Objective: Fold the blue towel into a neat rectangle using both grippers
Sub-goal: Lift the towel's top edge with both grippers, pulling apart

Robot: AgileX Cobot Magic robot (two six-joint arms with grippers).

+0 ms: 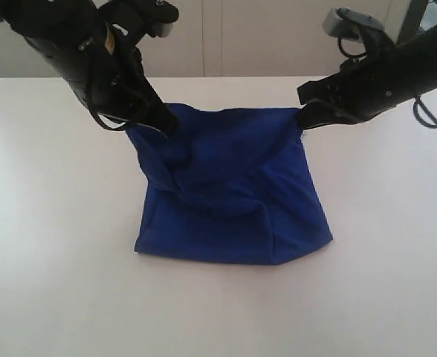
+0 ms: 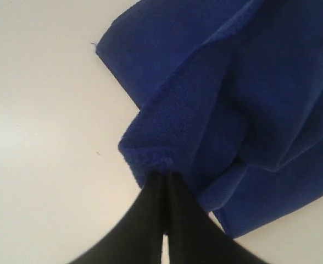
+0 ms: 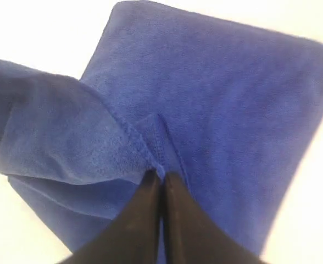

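- The near part of the blue towel (image 1: 233, 223) lies flat on the white table (image 1: 55, 290). Its near edge is fairly straight and looks rounded, as if the cloth is already doubled there.
- Farther back, the cloth rises off the table and sags in a slack pouch between its two lifted far corners.
- The left gripper (image 1: 163, 120) has its fingers pressed together on the far-right corner. The left wrist view shows the plush edge pinched at the tips.
- The right gripper (image 1: 305, 117) clamps the far-left corner in the same way. The right wrist view shows the stitched hem caught between its closed fingers.
- The step in hand looks like a fold in mid-carry, with the raised far edge due to come forward over the part lying flat.
- The next move calls for both arms to travel toward the near edge together at an even height. They should be spread enough to take up the sag, so that the corners land on the near corners before either grip lets go.
- No container is in view, and the table bears only the towel.
- A pale wall (image 1: 241, 37) stands behind the table.
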